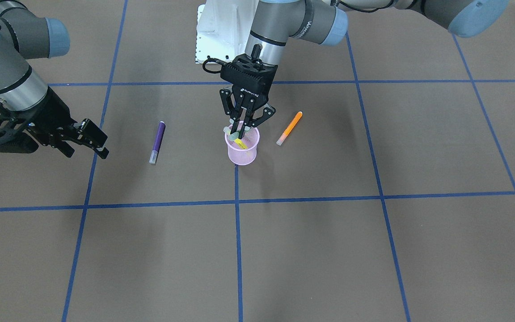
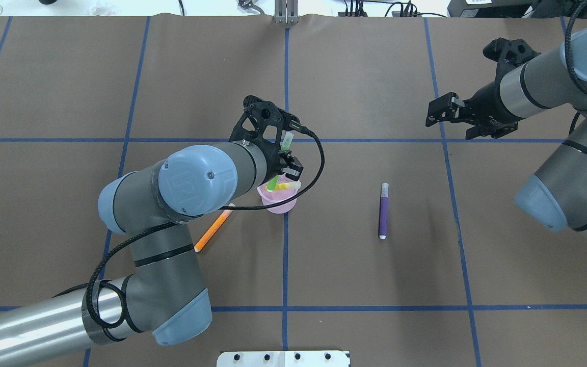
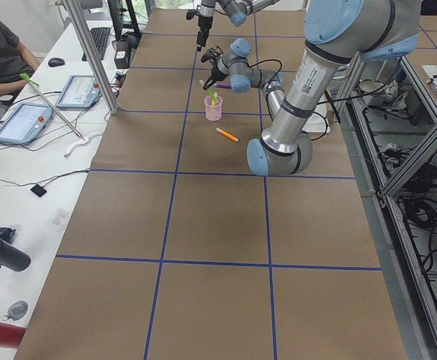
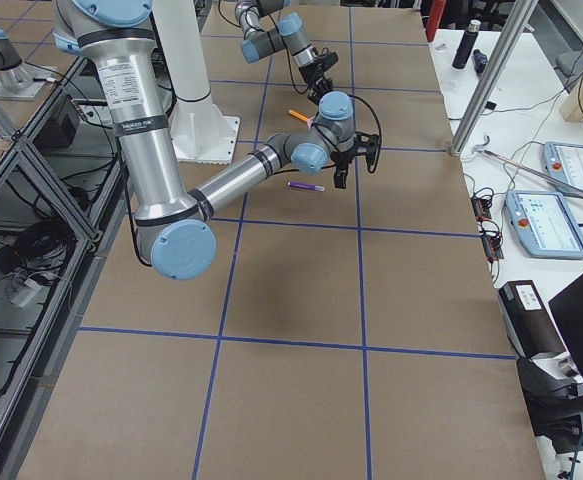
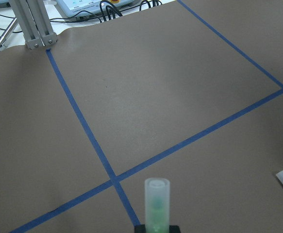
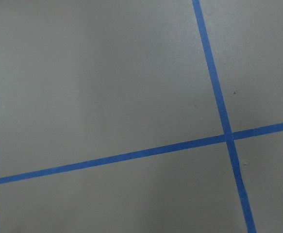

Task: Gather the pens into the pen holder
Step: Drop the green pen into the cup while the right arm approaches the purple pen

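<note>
Status: one of four is in, one is going in, two are left. Yellow pen (image 1: 241,143) sits slanted inside the pen holder (image 1: 242,154), which stands near the middle of the table. Left tool (image 1: 238,130) is clamped on the green pen (image 2: 272,183), cap end up, lower end at the holder's mouth and not yet released. Orange pen (image 1: 289,128) lies flat near the holder, toward the table's left end. Purple pen (image 1: 157,141) lies flat further out, toward the right end. Right tool (image 1: 86,150) hangs with its jaws apart, holding nothing, well apart from the purple pen with bare table between them. Likely snags: the slanted yellow pen crowds the mouth, and the left arm hangs over the orange pen in the overhead view.
</note>
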You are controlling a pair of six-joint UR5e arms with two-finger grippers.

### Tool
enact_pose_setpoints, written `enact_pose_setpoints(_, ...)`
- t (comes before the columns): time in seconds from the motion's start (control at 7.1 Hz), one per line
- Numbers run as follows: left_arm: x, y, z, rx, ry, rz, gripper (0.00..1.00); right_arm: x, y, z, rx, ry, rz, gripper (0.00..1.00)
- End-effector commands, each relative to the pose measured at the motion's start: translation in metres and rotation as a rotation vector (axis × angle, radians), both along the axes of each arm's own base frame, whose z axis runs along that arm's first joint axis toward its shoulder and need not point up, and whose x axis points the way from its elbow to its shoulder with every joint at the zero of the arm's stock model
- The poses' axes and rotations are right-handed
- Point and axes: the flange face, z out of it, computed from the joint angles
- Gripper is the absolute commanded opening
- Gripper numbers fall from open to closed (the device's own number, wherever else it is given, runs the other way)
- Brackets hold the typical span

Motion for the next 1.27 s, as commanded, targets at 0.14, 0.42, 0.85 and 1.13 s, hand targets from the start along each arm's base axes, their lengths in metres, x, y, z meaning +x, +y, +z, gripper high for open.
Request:
enact_pose_setpoints(0.14,0.014,-0.006,0.015,-0.015,0.017,-0.007,0.00,-0.013,0.008,0.000,-0.027,-0.006,-0.008,0.99)
enact_pose_setpoints(0.42,0.024,-0.008,0.026,-0.043,0.003,-0.010,0.74,-0.039,0.024,-0.001,-0.045,-0.011,-0.044,0.99)
enact_pose_setpoints(0.85,-0.011,-0.016,0.005,-0.088,0.103,-0.062,0.92,-0.097,0.049,-0.011,-0.121,-0.013,-0.020,0.99)
enact_pose_setpoints(1.13,-0.053,-0.030,0.014,-0.193,0.180,-0.113,0.97,-0.146,0.040,-0.018,-0.156,-0.004,-0.040,0.99)
